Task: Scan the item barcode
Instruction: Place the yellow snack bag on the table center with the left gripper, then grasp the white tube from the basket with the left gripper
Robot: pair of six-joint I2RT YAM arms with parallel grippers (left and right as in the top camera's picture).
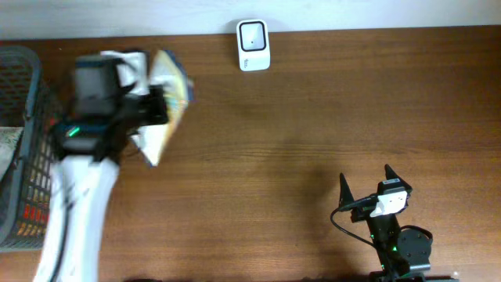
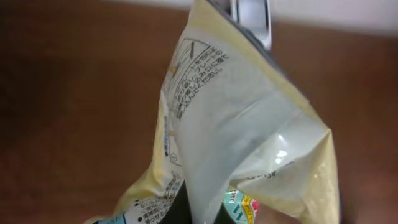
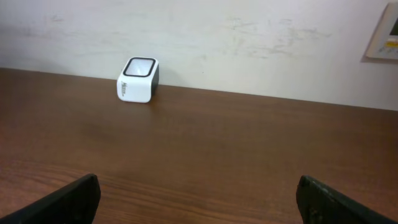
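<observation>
We see left gripper (image 1: 159, 107) upper left, blurred, clamped on a yellow packet (image 1: 174, 82); white scanner (image 1: 253, 45) top centre; right gripper (image 1: 366, 180) lower right, jaws apart; basket (image 1: 16, 86) left edge.

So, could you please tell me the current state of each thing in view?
left gripper: shut on the bag.
right gripper: open, empty, near the table's front edge.
bag: crumpled, held, well left of the scanner.
scanner: upright at the far edge, window facing up.
basket: upright at the left edge, with something colourful inside.
</observation>
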